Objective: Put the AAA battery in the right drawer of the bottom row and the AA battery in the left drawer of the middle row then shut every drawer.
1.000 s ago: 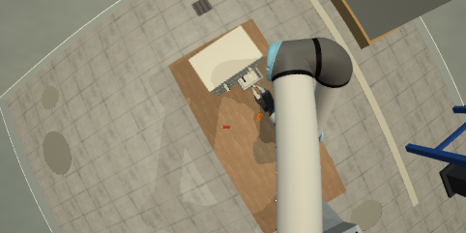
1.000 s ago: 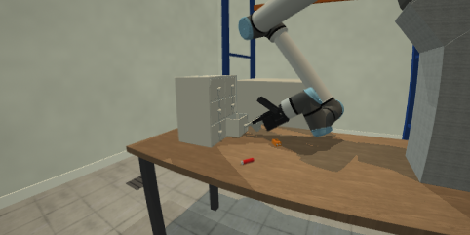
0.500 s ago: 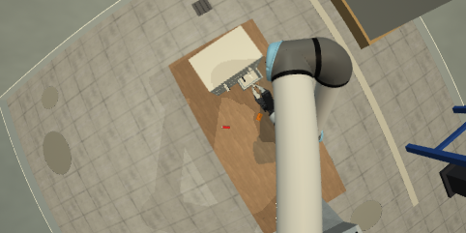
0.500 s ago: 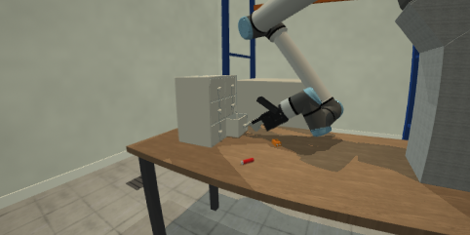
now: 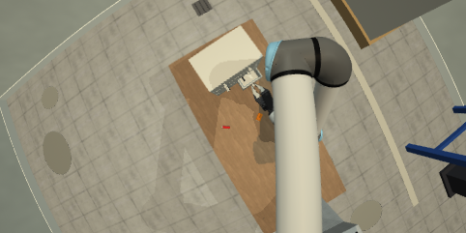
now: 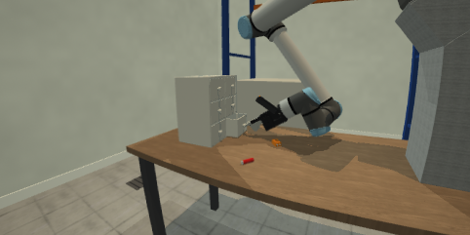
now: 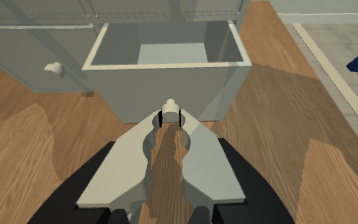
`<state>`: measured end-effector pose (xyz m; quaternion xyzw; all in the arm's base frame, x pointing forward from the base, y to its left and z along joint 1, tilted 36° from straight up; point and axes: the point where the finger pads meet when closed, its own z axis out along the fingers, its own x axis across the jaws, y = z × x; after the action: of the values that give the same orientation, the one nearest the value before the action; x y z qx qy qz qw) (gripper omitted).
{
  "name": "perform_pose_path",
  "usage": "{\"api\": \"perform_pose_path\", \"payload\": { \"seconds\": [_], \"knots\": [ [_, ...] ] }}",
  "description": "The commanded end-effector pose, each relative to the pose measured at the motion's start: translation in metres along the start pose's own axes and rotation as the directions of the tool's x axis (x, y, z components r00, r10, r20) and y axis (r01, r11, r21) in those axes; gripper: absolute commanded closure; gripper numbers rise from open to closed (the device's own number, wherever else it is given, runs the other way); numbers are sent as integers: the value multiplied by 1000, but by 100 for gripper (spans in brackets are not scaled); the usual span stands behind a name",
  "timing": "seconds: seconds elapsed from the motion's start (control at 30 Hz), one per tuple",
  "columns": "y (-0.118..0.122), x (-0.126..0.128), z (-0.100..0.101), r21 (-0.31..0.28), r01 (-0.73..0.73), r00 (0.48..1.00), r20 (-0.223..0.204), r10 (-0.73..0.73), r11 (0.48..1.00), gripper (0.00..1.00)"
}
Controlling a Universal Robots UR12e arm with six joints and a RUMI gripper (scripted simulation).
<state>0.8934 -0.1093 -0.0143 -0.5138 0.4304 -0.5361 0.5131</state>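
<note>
1. The worktop fills the lower right of the exterior view, with the chest standing toward its left end.
2. The chest's bottom right drawer is pulled out and open, empty as far as the wrist view shows into it; it sits in the upper middle of that frame.
3. The claw is nearly closed, its tips pinched on the drawer's small knob at frame centre.
4. A red battery lies at lower centre of the exterior view and an orange battery just right of it, nearer the arm. Both are on the worktop, apart from the chest; I cannot tell which is the AAA.
5. Risk: the drawer has no stops, so pulling further could bring it right out, or drag or turn the chest.
</note>
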Motion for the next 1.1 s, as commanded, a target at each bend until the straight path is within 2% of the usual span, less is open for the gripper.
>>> {"api": "perform_pose_path", "payload": {
  "seconds": [0.0,1.07],
  "knots": [
    [-2,0,2,0,0,1000,0,0,1000,93],
    [-11,0,17,0,0,1000,0,0,1000,93]
  ]
}}
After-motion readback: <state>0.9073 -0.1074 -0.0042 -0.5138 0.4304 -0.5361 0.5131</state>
